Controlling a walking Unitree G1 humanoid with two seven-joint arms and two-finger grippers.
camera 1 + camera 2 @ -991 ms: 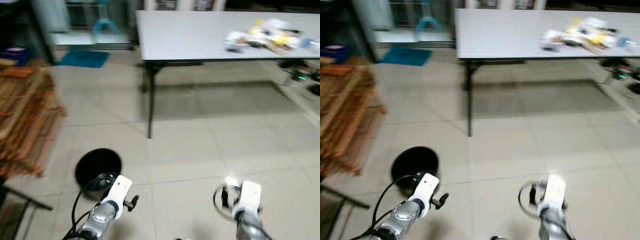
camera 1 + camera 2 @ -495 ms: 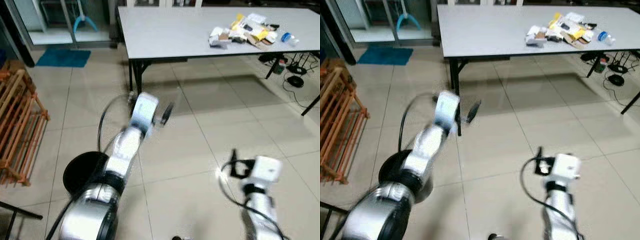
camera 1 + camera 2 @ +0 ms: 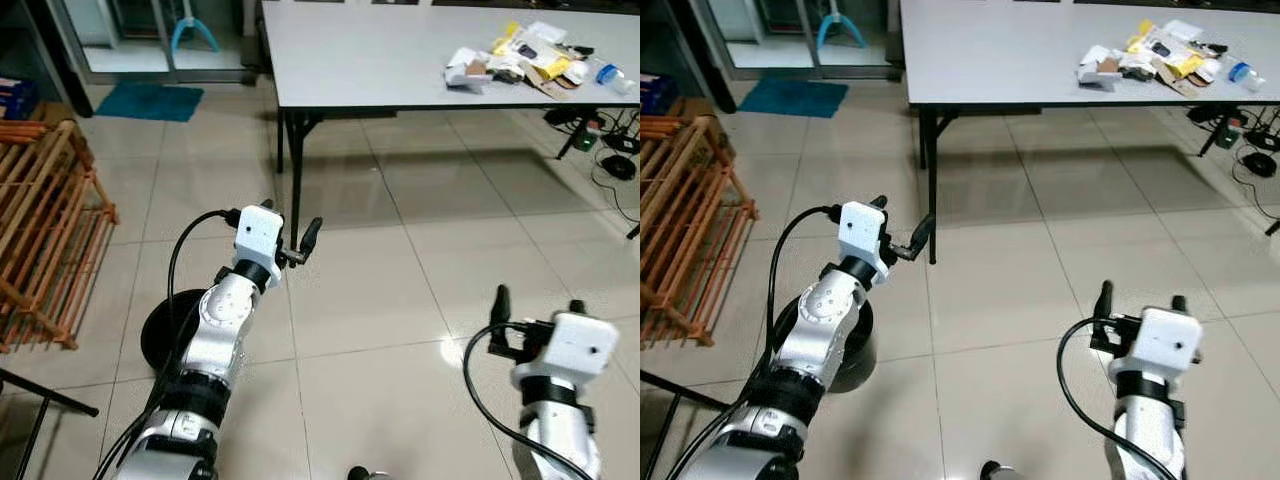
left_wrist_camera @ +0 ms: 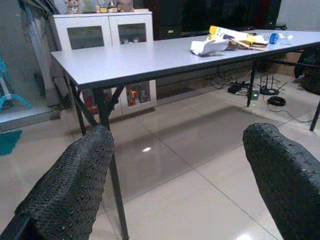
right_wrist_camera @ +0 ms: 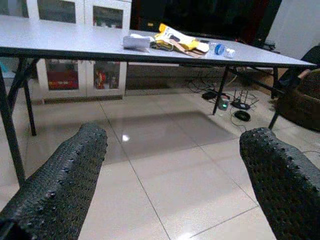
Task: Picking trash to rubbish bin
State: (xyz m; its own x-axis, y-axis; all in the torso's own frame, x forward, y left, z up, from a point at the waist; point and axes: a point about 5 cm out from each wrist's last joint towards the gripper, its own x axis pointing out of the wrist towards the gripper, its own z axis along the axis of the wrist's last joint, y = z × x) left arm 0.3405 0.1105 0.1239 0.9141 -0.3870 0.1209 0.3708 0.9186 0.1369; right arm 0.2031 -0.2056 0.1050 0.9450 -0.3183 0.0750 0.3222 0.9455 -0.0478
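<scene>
A pile of trash (image 3: 520,55), wrappers and cardboard with a small bottle (image 3: 607,75) beside it, lies on the far right of the grey table (image 3: 380,60). A round black bin (image 3: 160,335) stands on the floor at the lower left, partly hidden behind my left arm. My left gripper (image 3: 290,222) is held open in the air near the table leg (image 3: 293,190), with nothing between its fingers (image 4: 70,190). My right gripper (image 3: 538,303) is open over bare tiles, also with nothing in it. Both wrist views look toward the trash (image 5: 165,40) across the room.
A wooden rack (image 3: 45,230) stands at the left. Cables and a power strip (image 3: 600,140) lie under the table's right end. A blue mat (image 3: 150,100) lies by the far doorway. A white cabinet (image 4: 105,35) stands behind the table. Open tiled floor lies between me and the table.
The view has shifted as the camera moved. My left arm rose from low by the bin, swung up, and now sits steady ahead. The right gripper has lifted too.
</scene>
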